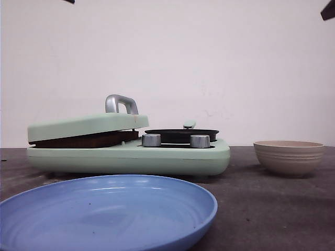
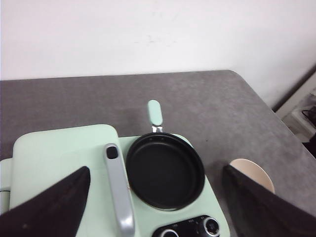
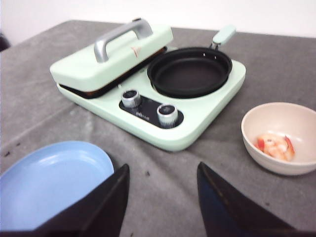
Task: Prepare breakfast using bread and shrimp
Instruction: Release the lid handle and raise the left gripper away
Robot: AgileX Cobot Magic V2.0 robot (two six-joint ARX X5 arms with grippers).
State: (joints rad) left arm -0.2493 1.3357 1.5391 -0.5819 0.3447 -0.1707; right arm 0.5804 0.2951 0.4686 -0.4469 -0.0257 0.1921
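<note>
A pink shrimp (image 3: 274,145) lies in the beige bowl (image 3: 281,136), which stands right of the mint-green breakfast maker (image 1: 131,157). No bread shows plainly. The maker's lid (image 1: 86,125) rests slightly raised over a brown edge (image 1: 84,140), and I cannot tell what that edge is. The black frying pan (image 2: 165,170) on the maker holds nothing. My left gripper (image 2: 157,169) hangs open high above the pan and the lid's silver handle (image 2: 118,187). My right gripper (image 3: 163,166) is open over bare table between the blue plate (image 3: 49,173) and the bowl.
The blue plate (image 1: 104,214) lies at the front, nearest the camera, with nothing on it. Two silver knobs (image 1: 152,140) sit on the maker's front. The pan's green handle (image 2: 155,112) points to the back. The grey table ends at the right (image 2: 256,94).
</note>
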